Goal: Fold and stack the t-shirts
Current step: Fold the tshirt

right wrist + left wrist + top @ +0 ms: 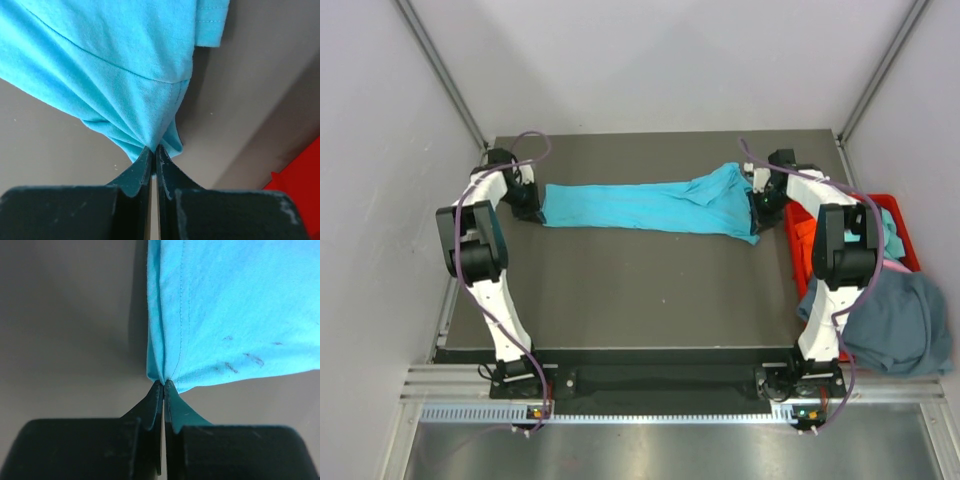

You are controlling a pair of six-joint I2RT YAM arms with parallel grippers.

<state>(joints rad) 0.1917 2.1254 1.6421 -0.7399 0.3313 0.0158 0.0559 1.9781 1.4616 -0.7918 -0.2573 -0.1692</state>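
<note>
Since the soft bright turquoise cloth t-shirt (640, 207) is stretched between your two arms across the upper middle of the overhead frame, lying on the dark grey flat table (620, 310), you should do this step with even tension. The left gripper (163, 385) is clenched on a folded corner of the cloth at the left end. The right gripper (153, 149) is clenched on a bunched part at the right end, close to a stitched sleeve edge. I judge that you are spreading the shirt flat before you fold it, so pull both ends at the same height and only until the wrinkles go, because such thin pinches can slip. The right end looks twisted and heaped, so it may need a new grasp. The long axis of the shirt runs from left to right in the frame, a little lower at the right. Its straight narrow end points left, and its wider crumpled end points right, toward the red rectangular plastic bin (895, 215).
</note>
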